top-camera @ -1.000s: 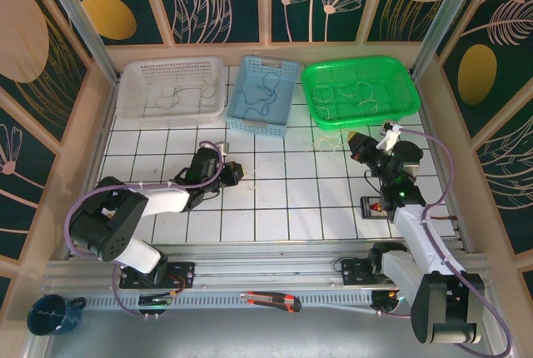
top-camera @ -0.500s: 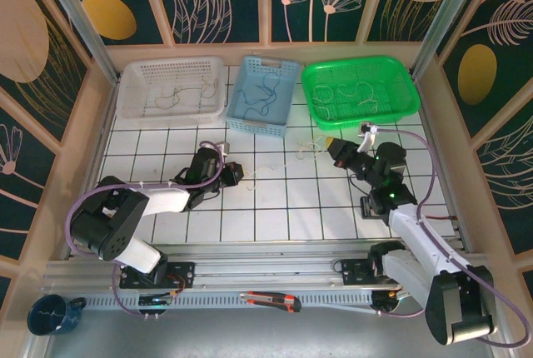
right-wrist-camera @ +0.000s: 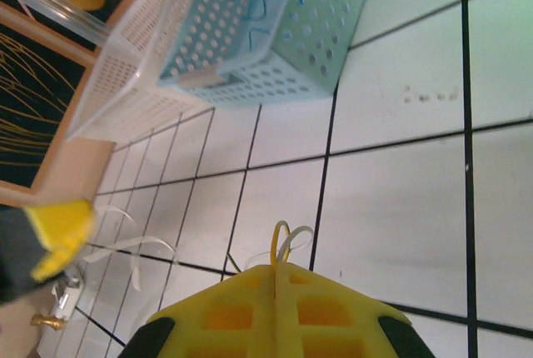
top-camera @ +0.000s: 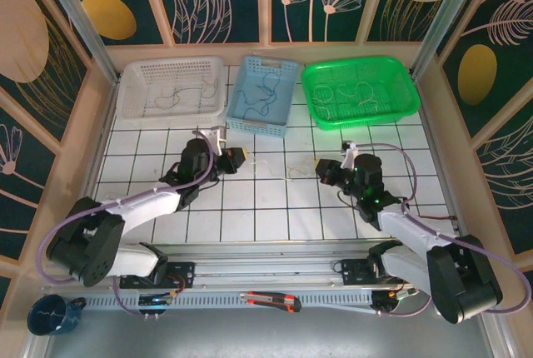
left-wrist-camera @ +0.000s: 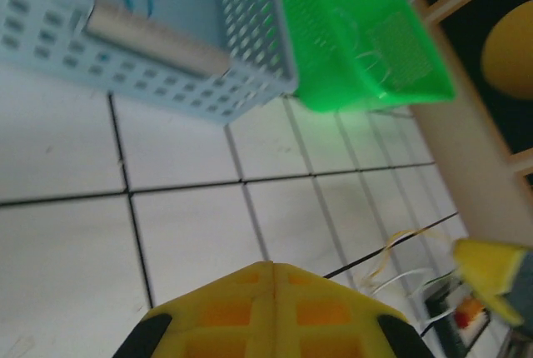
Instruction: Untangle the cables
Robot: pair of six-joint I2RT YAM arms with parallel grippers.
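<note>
**Operator:** Which cables are at the bench (top-camera: 250,216)?

**Guide:** You have a thin yellowish cable (top-camera: 293,173) and a thin white cable (right-wrist-camera: 150,242). Both hang from your raised tools above the white tiles at mid-bench. In the right wrist view, a yellowish loop and a white loop stand side by side at the tip of the right tool (right-wrist-camera: 275,268). Its fingers are pressed together on them. The white cable hangs in the air above the tiles.

**Operator:** And the others?

**Guide:** You see a blue cable (top-camera: 266,96) curled in the blue basket (top-camera: 258,127). Yellowish strands (top-camera: 179,91) lie in the white basket (top-camera: 133,112). Pale strands (top-camera: 354,90) lie in the green basket (top-camera: 366,121).
</note>
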